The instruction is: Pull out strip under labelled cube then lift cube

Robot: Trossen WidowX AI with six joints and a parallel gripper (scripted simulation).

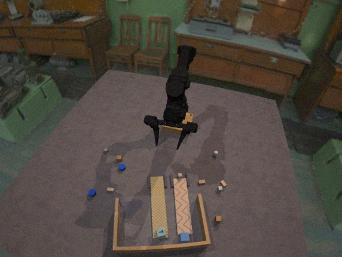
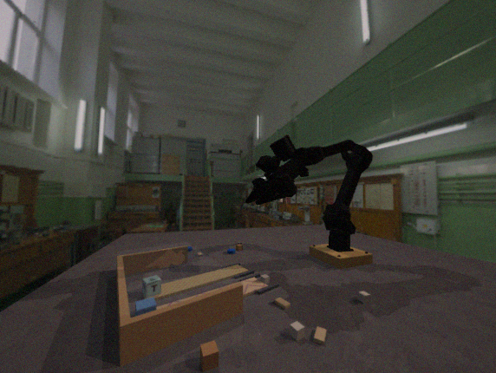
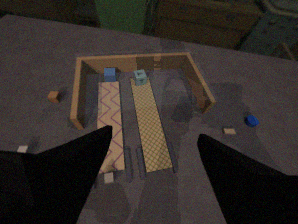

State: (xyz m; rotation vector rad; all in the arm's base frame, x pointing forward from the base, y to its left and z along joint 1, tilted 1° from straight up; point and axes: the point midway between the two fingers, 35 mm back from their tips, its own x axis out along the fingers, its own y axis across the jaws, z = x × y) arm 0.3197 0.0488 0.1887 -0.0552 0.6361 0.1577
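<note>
A pale teal cube with a dark T [image 1: 161, 232] [image 2: 152, 286] [image 3: 140, 77] rests on the far end of the yellow lattice-patterned strip [image 1: 158, 203] [image 2: 199, 279] [image 3: 150, 125]. Beside it lies a strip with a purple zigzag [image 1: 182, 206] [image 3: 110, 120]. A plain blue cube [image 1: 184, 237] [image 2: 146, 306] [image 3: 110, 74] is at that strip's far end; whether it rests on the strip is unclear. My gripper [image 1: 167, 147] [image 3: 155, 134] is open and empty, high above the table, on the arm's side of the strips' near ends.
A wooden three-sided wall [image 1: 161, 247] [image 2: 182, 323] [image 3: 135, 62] surrounds the cubes, open towards the arm. Dark rails flank the strips' near ends. A small pale block [image 1: 180, 175] [image 3: 109, 177] sits at the zigzag strip's near end. Several small blocks and two blue discs [image 1: 122, 167] [image 1: 92, 192] lie around.
</note>
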